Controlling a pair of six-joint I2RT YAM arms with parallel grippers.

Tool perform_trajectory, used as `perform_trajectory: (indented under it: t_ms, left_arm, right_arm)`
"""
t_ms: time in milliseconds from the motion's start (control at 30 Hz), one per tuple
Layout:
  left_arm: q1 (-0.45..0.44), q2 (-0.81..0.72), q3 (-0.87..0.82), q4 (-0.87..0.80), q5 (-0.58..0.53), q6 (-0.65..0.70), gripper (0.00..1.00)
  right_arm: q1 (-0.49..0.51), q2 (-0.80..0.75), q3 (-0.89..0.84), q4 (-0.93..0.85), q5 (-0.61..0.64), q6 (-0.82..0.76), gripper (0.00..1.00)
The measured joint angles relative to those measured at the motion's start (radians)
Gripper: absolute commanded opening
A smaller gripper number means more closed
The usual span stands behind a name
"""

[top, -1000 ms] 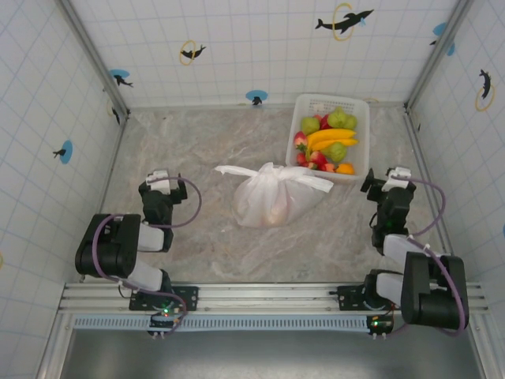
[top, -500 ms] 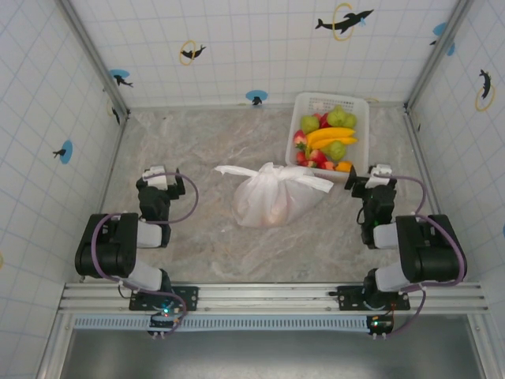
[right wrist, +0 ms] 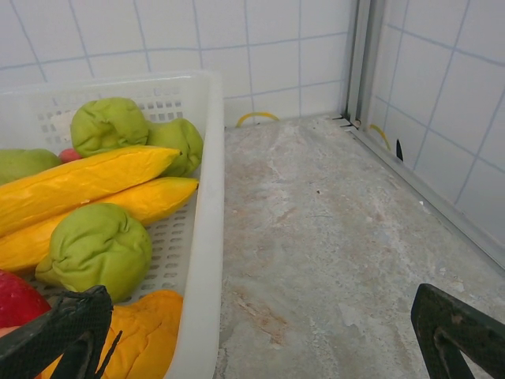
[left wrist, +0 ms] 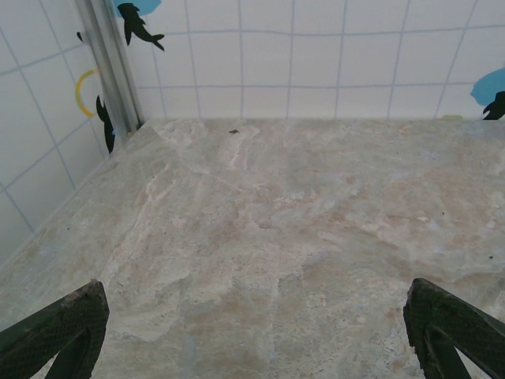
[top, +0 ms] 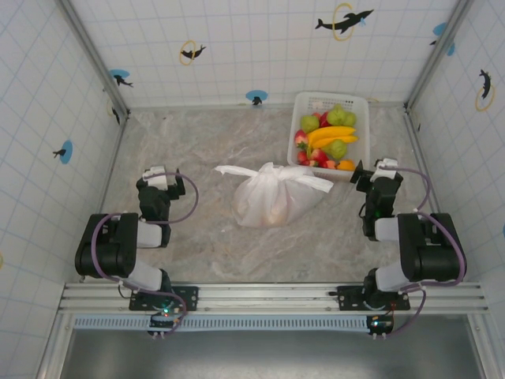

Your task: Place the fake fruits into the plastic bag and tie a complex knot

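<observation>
The plastic bag (top: 272, 193) lies on the table's middle, bulging, its handles tied and splayed left and right. Fake fruits (top: 331, 138) fill the white basket (top: 298, 117) at the back right: green pears (right wrist: 99, 249), yellow bananas (right wrist: 79, 185), an orange piece (right wrist: 138, 335) and a red fruit (right wrist: 16, 300). My left gripper (top: 162, 183) rests open over bare table at the left, well clear of the bag. My right gripper (top: 377, 175) stands open just in front of the basket's near right corner, one fingertip (right wrist: 67, 324) over the basket, nothing between the fingers.
Tiled walls with dolphin stickers close in the table on three sides. A metal corner post (right wrist: 363, 55) rises right of the basket. Bare marble lies between the bag and each arm.
The right arm folded back and its gripper swung left toward the basket's corner. The left gripper shifted slightly left a second ago and has held still since. The bag has not moved.
</observation>
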Motion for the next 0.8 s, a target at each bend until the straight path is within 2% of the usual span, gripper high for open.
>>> perform_trajectory:
  t_ms: [800]
  left_arm:
    - [0.000,0.000,0.000,0.000,0.000,0.000,0.98]
  right_arm:
    - [0.005,0.000,0.003,-0.006,0.011,0.000,1.00]
